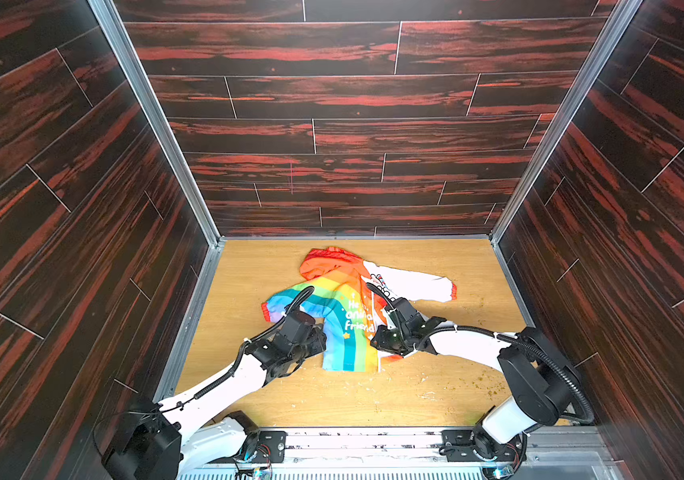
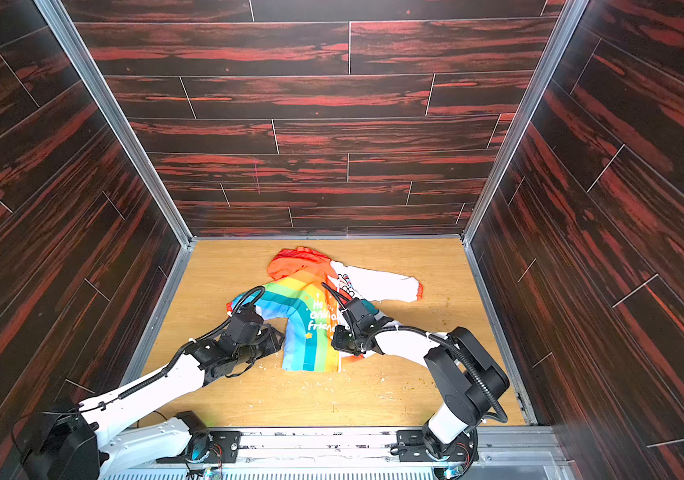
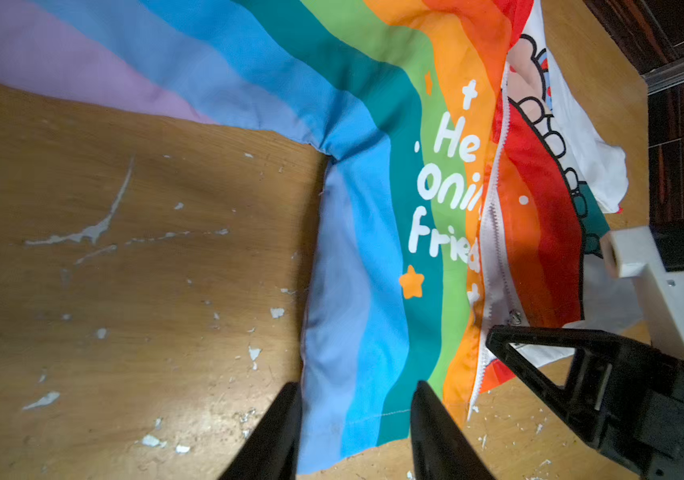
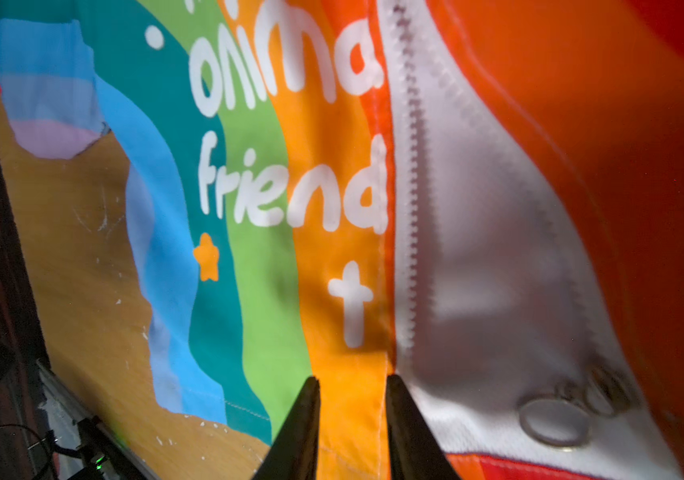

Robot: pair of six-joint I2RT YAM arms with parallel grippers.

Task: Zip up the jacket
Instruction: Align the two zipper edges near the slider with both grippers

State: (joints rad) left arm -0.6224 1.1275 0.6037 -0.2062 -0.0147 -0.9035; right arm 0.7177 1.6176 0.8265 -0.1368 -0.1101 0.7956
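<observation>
The jacket (image 1: 344,345) lies flat on the wooden table (image 1: 373,399), hem toward the robot's base and orange hood (image 1: 327,262) toward the far wall, so its open zip (image 4: 413,208) runs lengthwise away from both arms. The move ahead turns on the pull ring (image 4: 552,419): it sits low on the zip near the hem, just beside the right pincer (image 4: 352,428) on the white-tape side, and the travel it needs is straight up that line toward the hood. The right pincer stands with jaws apart astride the orange front edge, the cloth between them lying flat, not pinched as far as shows. The left pincer (image 3: 356,432) is also apart, straddling the blue stripes at the hem – well off from the zip, so the right arm is plainly nearer and the left looks better placed to hold the hem down. The tabletop is scuffed, with pale chips (image 3: 95,228), and dark red-black plank walls (image 1: 332,95) close in three sides
</observation>
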